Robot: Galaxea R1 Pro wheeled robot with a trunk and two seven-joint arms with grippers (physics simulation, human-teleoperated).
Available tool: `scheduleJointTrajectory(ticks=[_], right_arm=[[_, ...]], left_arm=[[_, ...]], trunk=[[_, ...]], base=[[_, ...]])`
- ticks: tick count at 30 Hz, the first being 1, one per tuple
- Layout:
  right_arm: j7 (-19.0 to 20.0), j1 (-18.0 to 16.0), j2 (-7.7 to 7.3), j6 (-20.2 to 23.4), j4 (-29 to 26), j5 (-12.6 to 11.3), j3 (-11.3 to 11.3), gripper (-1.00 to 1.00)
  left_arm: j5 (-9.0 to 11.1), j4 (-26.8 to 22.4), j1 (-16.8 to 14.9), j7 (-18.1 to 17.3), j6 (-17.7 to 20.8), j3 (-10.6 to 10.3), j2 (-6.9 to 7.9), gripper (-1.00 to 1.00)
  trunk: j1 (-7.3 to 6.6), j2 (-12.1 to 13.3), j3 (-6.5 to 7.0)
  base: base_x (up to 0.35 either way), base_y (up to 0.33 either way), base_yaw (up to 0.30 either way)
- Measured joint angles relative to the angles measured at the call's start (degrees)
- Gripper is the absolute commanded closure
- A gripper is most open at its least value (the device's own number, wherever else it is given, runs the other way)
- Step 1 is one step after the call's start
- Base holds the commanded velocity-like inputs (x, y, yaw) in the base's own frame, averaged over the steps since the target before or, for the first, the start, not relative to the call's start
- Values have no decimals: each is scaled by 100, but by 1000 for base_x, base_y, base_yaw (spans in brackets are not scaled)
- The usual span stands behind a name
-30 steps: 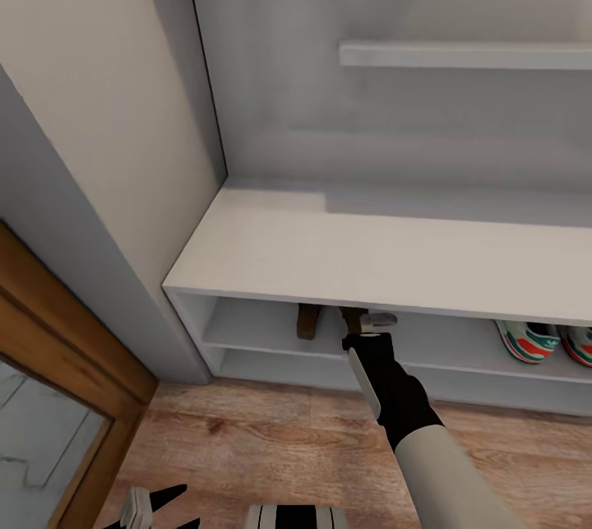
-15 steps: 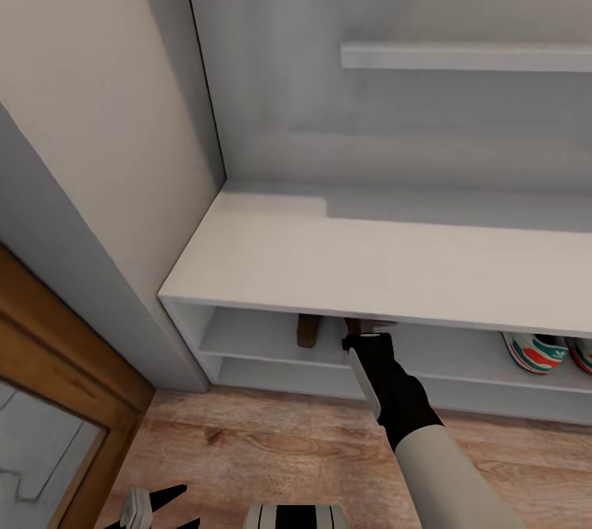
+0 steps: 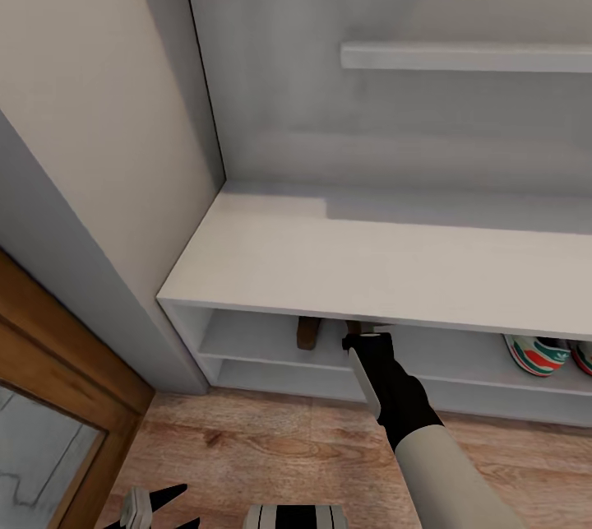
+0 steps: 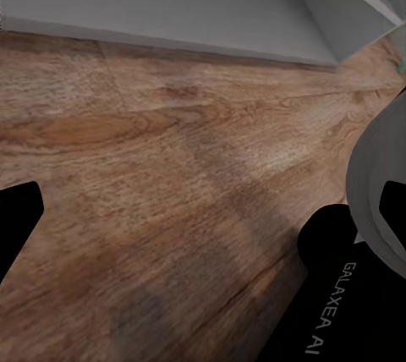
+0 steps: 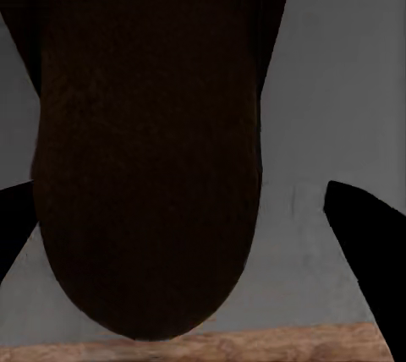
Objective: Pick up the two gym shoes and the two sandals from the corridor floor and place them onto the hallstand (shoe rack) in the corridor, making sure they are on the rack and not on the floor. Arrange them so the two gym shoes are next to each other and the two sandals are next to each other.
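Note:
The light-grey hallstand [image 3: 370, 257] stands ahead with its wide bench top and two low shelves. One brown sandal [image 3: 307, 333] rests on the upper low shelf. Just right of it, my right gripper [image 3: 366, 337] reaches in under the bench top, open around the other sandal [image 5: 148, 167], whose dark sole faces the wrist camera between the fingers [image 5: 359, 235]. Two gym shoes [image 3: 536, 352] sit side by side on the same shelf at the far right, the second [image 3: 582, 354] cut by the frame. My left gripper [image 3: 156, 504] hangs open and holds nothing above the wood floor [image 4: 169, 142].
A staggered upper shelf [image 3: 464, 56] juts from the hallstand's back panel. A beige wall [image 3: 90, 101] and a wooden frame with a glass pane [image 3: 74, 364] close off the left. The bench top's front edge overhangs my right wrist.
My right gripper is still at the sandal under the bench top, and its fingers and the sandal are now mostly hidden. The head view shifted slightly. The left arm is still.

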Motion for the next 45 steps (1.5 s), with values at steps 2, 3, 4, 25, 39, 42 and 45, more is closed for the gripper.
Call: scheduleJointTrajectory(ticks=[2, 3, 4, 25, 39, 42, 45], right_arm=[[2, 0, 0, 1, 3, 0, 0, -100], [2, 0, 0, 1, 4, 0, 0, -100], [3, 0, 0, 2, 5, 0, 0, -100], [3, 0, 0, 2, 13, 0, 0, -100], [3, 0, 0, 4, 29, -7, -1, -100], [3, 0, 0, 3, 29, -8, -2, -100], [3, 0, 0, 3, 31, -8, -2, -100]], left_arm=[[2, 0, 0, 0, 3, 0, 0, -100], [3, 0, 0, 0, 4, 0, 0, -100], [6, 0, 0, 0, 4, 0, 0, -100], [19, 1, 0, -2, -17, -1, 0, -100], [20, -15, -1, 3, -17, 13, 3, -100], [23, -17, 6, 1, -17, 29, 5, -100], [22, -17, 7, 1, -12, 32, 7, -100]], trunk=[[0, 0, 0], [0, 0, 0], [0, 0, 0], [4, 0, 0], [3, 0, 0], [3, 0, 0], [3, 0, 0]], base=[[0, 0, 0], [0, 0, 0], [0, 0, 0], [-293, -10, 0], [-292, -178, 0], [-319, -63, 0], [-330, -22, 0]])
